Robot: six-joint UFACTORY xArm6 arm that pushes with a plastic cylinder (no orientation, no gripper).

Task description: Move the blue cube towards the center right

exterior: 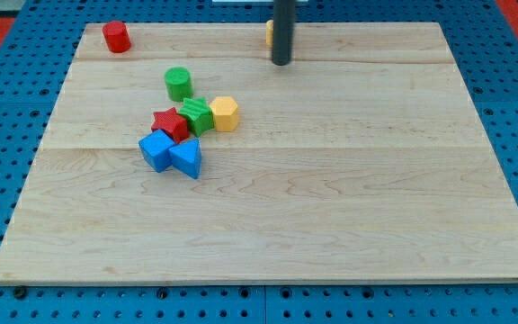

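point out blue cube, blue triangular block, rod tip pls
blue cube (156,150), camera view, middle of its top face
blue triangular block (187,157), camera view, middle of its front face
my tip (281,63), camera view, very end of the dark rod

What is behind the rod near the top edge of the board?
A yellow block peeks out on the view's left of the rod, just above my tip. Only a sliver shows; the rod covers the rest, so its shape cannot be made out.
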